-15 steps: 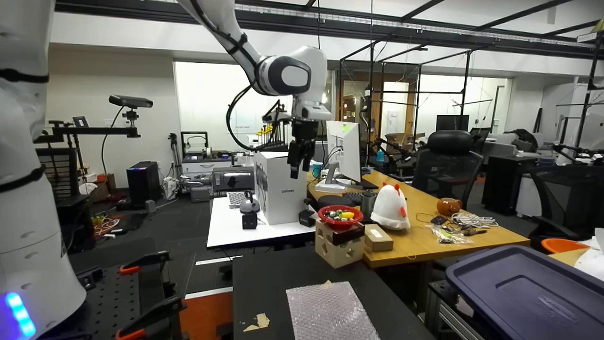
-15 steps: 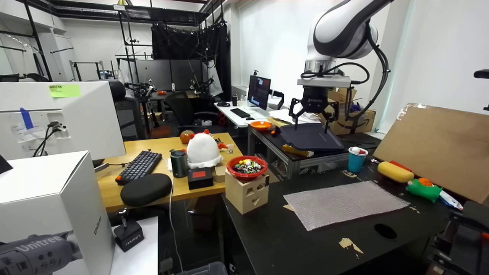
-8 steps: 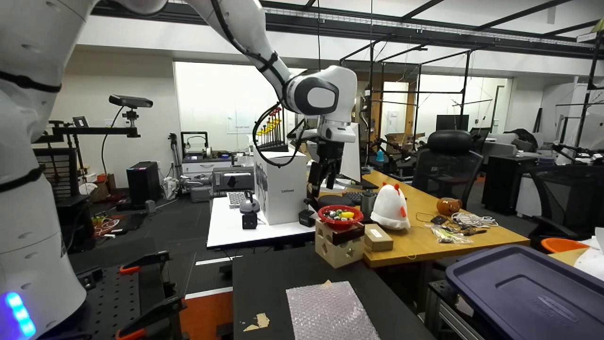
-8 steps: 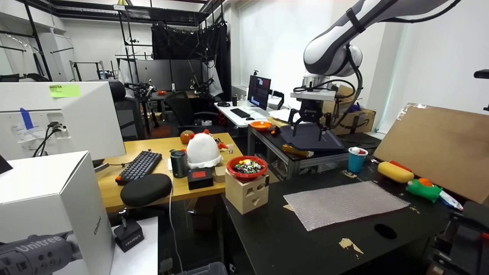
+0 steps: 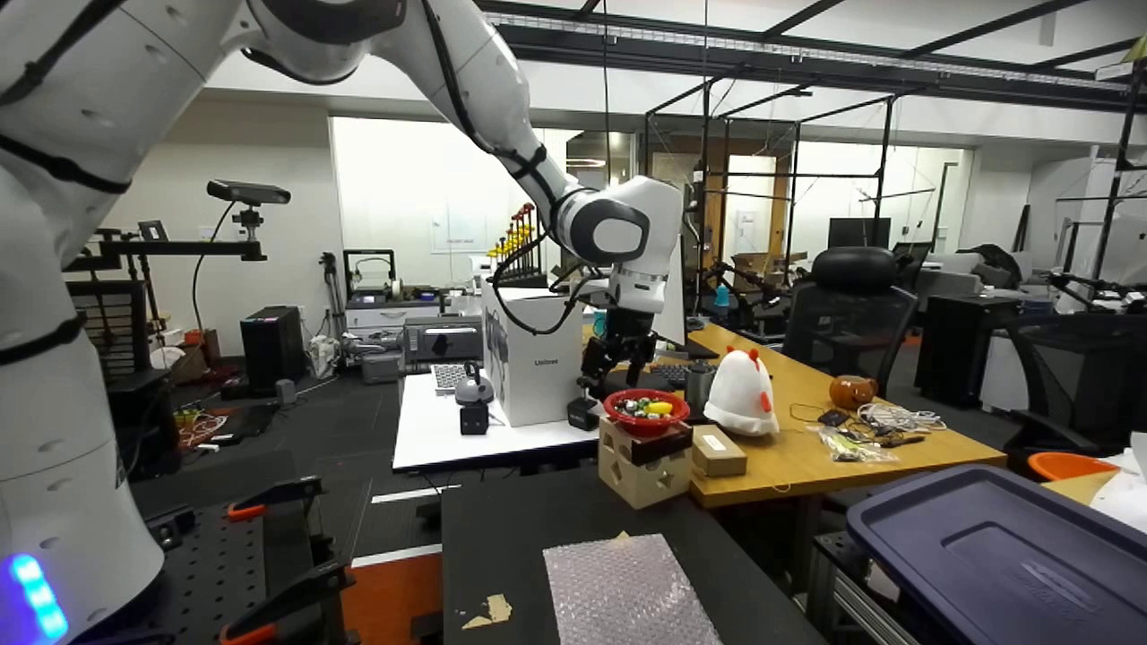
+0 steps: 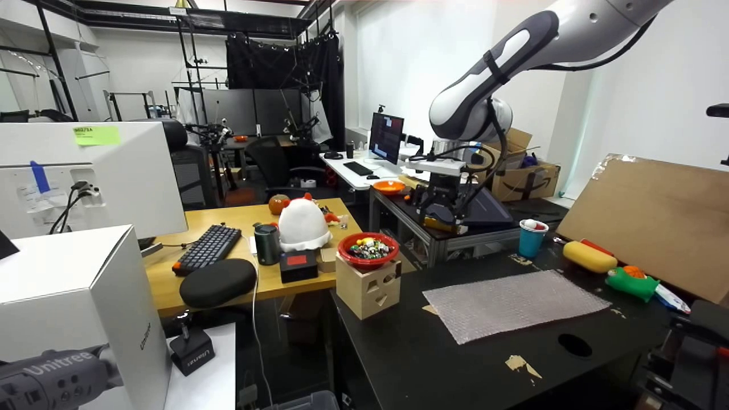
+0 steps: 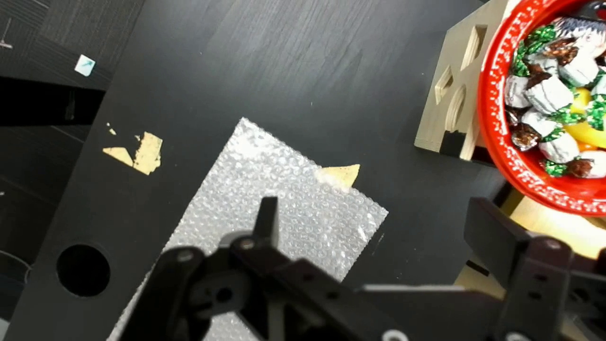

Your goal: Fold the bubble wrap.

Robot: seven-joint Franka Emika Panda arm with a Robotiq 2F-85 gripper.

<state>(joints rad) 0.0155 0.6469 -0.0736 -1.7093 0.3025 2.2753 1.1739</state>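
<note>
Our gripper (image 7: 375,210), wide and holding nothing; the bubble wrap (image 6: 515,304) flat on the black table (image 6: 433,364).
Lowering spread this wide, we could knock the red bowl (image 7: 491,109); so flat an edge could escape our pinch. An exterior view shows the blue cup (image 6: 529,244) near the wrap; our wrist view misses it.
</note>
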